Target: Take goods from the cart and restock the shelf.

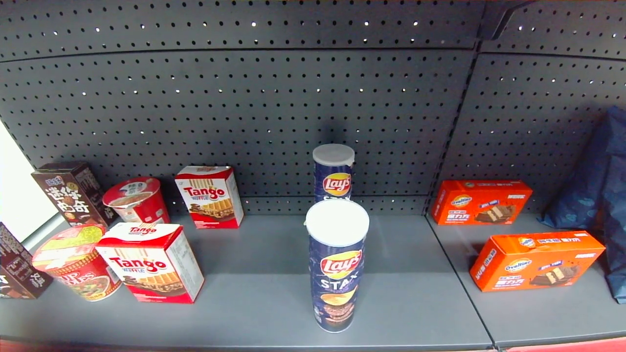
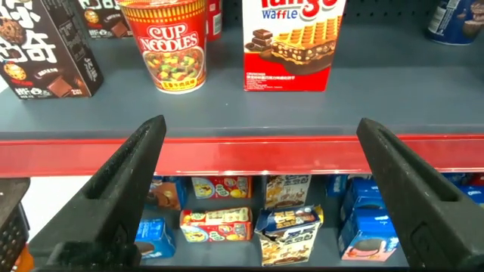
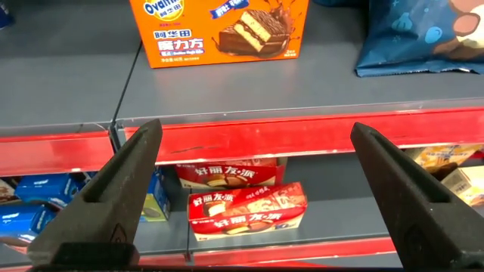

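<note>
Two dark blue chip cans stand in a row on the grey shelf (image 1: 264, 293), one at the front (image 1: 336, 266) and one behind it (image 1: 333, 172). Left of them are two red-and-white waffle boxes (image 1: 151, 261) (image 1: 210, 195), cup noodles (image 1: 78, 266) (image 1: 137, 199) and dark chocolate boxes (image 1: 68, 193). Two orange cake boxes (image 1: 538, 260) (image 1: 481, 201) lie on the right section. My left gripper (image 2: 261, 204) is open with nothing in it, in front of the red shelf edge (image 2: 257, 155) below the cup noodles (image 2: 168, 41) and waffle box (image 2: 291, 41). My right gripper (image 3: 253, 204) is open and holds nothing, facing the shelf edge under an orange cake box (image 3: 219, 30).
A blue snack bag (image 1: 599, 195) leans at the far right of the shelf, also in the right wrist view (image 3: 423, 34). The lower shelf holds blue biscuit boxes (image 2: 370, 227), small packs (image 2: 215, 223) and red pie boxes (image 3: 246, 211). A perforated dark back panel (image 1: 244, 98) closes the shelf behind.
</note>
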Robot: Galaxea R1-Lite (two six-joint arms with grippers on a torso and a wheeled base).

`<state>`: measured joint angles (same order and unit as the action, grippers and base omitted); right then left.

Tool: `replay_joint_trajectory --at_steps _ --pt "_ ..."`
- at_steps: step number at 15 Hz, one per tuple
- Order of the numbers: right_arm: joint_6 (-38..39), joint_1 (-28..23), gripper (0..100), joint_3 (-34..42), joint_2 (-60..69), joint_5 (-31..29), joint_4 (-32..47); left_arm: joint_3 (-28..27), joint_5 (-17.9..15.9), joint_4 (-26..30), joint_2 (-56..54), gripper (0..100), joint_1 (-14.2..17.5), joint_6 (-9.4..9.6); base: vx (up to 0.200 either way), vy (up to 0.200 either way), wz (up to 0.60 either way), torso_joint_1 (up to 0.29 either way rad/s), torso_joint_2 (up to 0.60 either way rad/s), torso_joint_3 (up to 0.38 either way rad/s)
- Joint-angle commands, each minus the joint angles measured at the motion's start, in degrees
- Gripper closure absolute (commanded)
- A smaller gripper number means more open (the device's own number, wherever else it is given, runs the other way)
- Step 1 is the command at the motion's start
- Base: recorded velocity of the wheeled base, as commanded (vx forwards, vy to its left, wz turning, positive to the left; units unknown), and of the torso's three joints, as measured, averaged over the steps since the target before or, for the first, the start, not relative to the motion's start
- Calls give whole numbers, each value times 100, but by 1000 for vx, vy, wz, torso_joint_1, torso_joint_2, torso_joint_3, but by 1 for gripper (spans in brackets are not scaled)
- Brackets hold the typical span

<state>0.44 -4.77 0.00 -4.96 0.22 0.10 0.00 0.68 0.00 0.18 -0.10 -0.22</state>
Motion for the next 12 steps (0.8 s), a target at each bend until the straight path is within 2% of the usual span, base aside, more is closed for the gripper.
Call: replay_joint_trajectory --at_steps 1,12 --pt "0 2 0 0 -14 4 -1 0 2 0 8 0 1 -4 0 0 0 0 0 0" --pt "0 2 0 0 -14 4 -1 0 -7 0 8 0 1 -4 0 0 0 0 0 0"
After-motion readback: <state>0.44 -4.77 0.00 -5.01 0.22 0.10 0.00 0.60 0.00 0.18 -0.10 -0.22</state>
